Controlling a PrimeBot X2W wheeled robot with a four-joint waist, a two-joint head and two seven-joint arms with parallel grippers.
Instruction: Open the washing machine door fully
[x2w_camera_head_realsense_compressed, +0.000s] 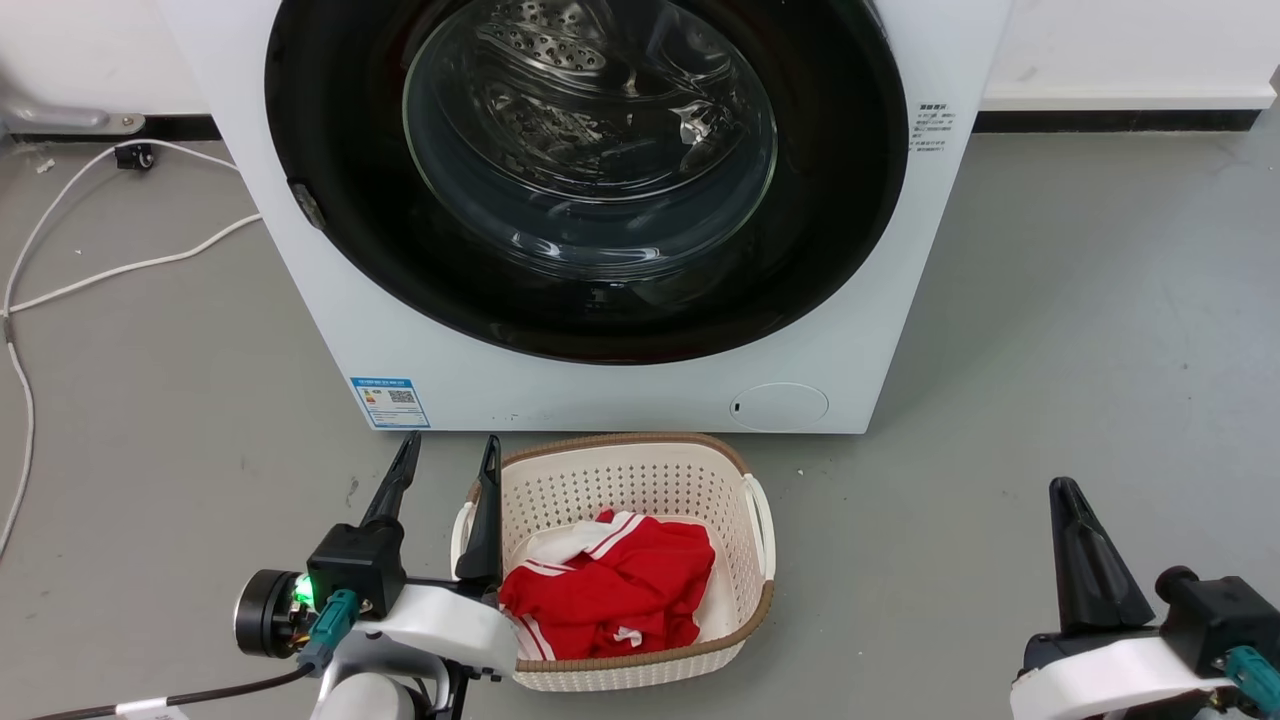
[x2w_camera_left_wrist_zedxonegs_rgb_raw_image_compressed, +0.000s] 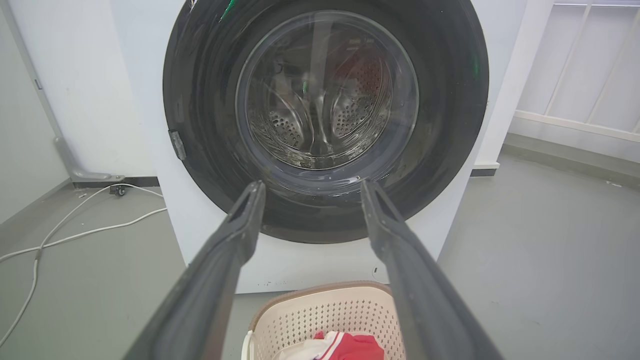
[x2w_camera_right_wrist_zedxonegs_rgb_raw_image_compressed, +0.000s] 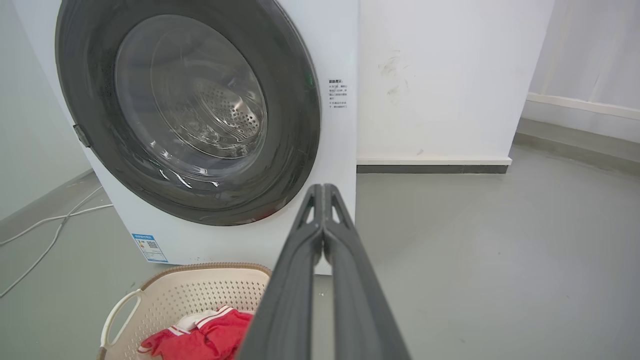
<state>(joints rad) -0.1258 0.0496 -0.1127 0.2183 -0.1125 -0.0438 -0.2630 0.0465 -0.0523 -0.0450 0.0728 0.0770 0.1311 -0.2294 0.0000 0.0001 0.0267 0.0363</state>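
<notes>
The washing machine door (x2w_camera_head_realsense_compressed: 590, 160) is shut. Its black rim lies flat against the white front of the washing machine (x2w_camera_head_realsense_compressed: 600, 385), and no gap shows at its edge in any view. Through the clear glass one sees the steel drum behind it. The opening is therefore not yet begun, and I judge that the step in hand is the approach to the door.

The left gripper (x2w_camera_head_realsense_compressed: 450, 445) hangs low over the grey floor (x2w_camera_head_realsense_compressed: 1050, 300), just beside the left side of a pale laundry basket (x2w_camera_head_realsense_compressed: 600, 490). Its two fingers are spread apart and hold nothing. In the left wrist view this gripper (x2w_camera_left_wrist_zedxonegs_rgb_raw_image_compressed: 312, 186) points toward the lower part of the door, well apart from it. The right gripper (x2w_camera_head_realsense_compressed: 1065, 495) is at the lower right, far from the machine. In the right wrist view its fingers (x2w_camera_right_wrist_zedxonegs_rgb_raw_image_compressed: 300, 280) are pressed together, with nothing between them.

On the door's rim, at the robot's left, sits a small grey tab (x2w_camera_head_realsense_compressed: 307, 205). It is probably the place to pull, but I cannot tell this for sure, nor which side carries the hinge.

The next move, in my judgement, belongs to the right gripper, though the left is released and nearer to that tab. The right one must rise, reach the rim and catch the edge, then pull outward along the curve of the door's swing. The basket, with a red garment (x2w_camera_head_realsense_compressed: 610, 585) inside, stands just before the machine, so the arm must pass above it.
</notes>
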